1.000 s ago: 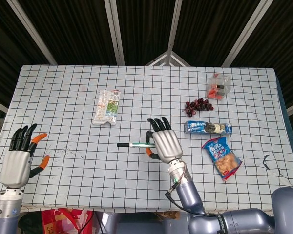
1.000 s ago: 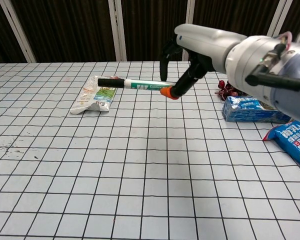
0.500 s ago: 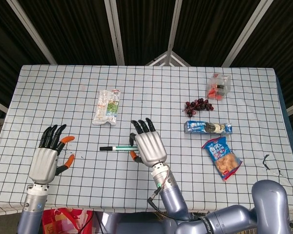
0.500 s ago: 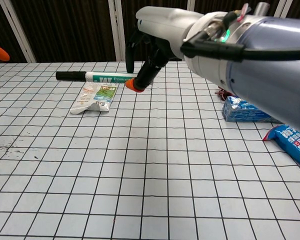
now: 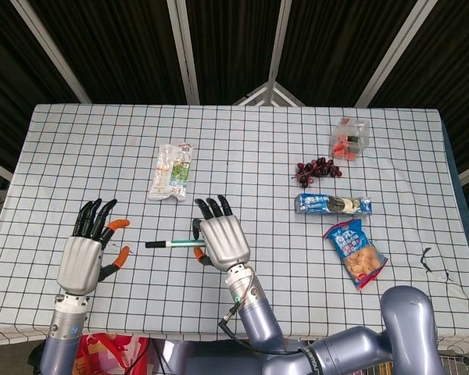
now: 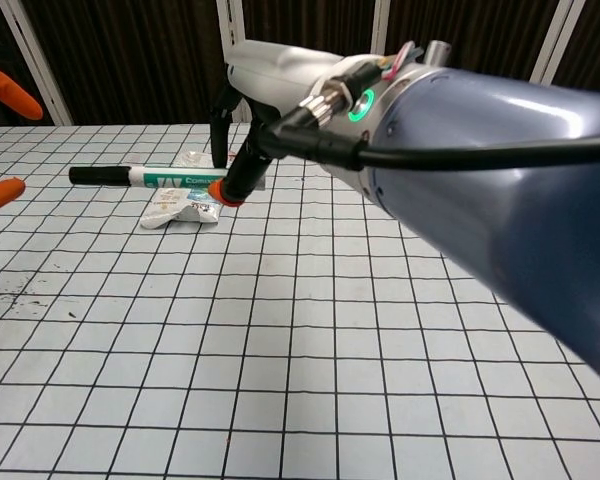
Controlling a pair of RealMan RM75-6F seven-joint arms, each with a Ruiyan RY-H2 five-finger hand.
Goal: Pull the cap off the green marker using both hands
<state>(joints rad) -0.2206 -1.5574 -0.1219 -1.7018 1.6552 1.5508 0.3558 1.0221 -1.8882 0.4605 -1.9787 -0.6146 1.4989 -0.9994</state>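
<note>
Above the table [image 5: 313, 148], right hand [image 5: 221, 241] gripping green marker [image 6: 145, 177], left hand [image 5: 84, 258] spread, whole only from the head.

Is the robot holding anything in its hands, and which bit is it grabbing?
The right hand holds the green marker by its body end, away from the black cap. The left hand holds nothing.

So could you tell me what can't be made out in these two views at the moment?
- Grip on the green marker: in the head view the back of the right hand covers it.
- Left hand: the chest view's left edge cuts off all but orange fingertips.
- Right-side snacks: hidden in the chest view by the right arm.
- Marker label: too small to read.
</note>
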